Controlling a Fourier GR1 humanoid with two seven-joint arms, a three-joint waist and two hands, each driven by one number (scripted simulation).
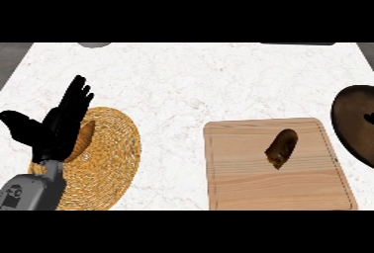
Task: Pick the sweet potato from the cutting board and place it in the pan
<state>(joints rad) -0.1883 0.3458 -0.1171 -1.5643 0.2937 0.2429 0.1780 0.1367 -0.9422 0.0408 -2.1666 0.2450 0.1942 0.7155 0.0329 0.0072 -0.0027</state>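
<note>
Sweet potato point(281, 148) is lying on the board point(241, 183), with the pan point(350, 118) sitting at the worktop's point(190, 79) right edge. Left hand point(55, 128) is resting released, fingers up, over the woven mat point(110, 158).

Single head view, steeply down onto the counter point(197, 79)

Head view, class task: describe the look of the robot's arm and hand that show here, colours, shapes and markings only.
One arm shows, the left. Its forearm is a grey, rounded casing with a small dark marking on the side. The left hand is entirely black, with slender black fingers and a thicker thumb. No cables or sleeves show.
</note>
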